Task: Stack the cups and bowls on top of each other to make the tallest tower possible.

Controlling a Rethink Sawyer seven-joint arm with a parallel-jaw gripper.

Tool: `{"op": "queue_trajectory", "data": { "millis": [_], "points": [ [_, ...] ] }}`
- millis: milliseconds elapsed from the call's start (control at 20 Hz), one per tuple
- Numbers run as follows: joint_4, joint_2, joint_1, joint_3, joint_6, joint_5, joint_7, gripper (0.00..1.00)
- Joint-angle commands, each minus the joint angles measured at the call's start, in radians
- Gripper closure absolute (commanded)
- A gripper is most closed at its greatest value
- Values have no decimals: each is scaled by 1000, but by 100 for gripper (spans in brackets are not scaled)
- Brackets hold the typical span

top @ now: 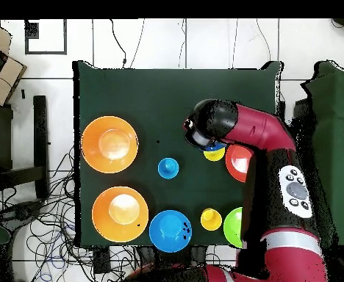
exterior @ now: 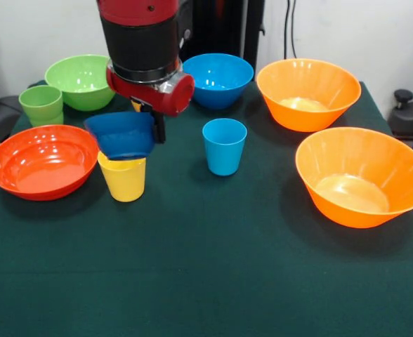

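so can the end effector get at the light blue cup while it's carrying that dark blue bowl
Probably not for grasping: the end effector appears occupied by the dark blue bowl, tilted over a yellow cup. The path itself looks free; the light blue cup stands alone on open cloth beside it.

- The two orange bowls [exterior: 308, 93] [exterior: 362, 175], the red-orange bowl [exterior: 41, 161] and the green bowl [exterior: 81, 81] look like glossy, smooth plastic with bright highlights.
- The light blue cup [exterior: 224, 145] and yellow cup [exterior: 123, 178] have the same shiny plastic finish.
- The table [exterior: 213, 267] wears a matt dark green cloth.
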Motion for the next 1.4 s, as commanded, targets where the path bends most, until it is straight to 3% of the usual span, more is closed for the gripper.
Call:
{"op": "queue_trajectory", "data": {
  "millis": [50,750,1400],
  "points": [
    [-21,84,49,37,34,43,130,100],
    [14,84,87,5,21,117,152,100],
    [-47,78,96,-28,68,122,121,100]
  ]
}}
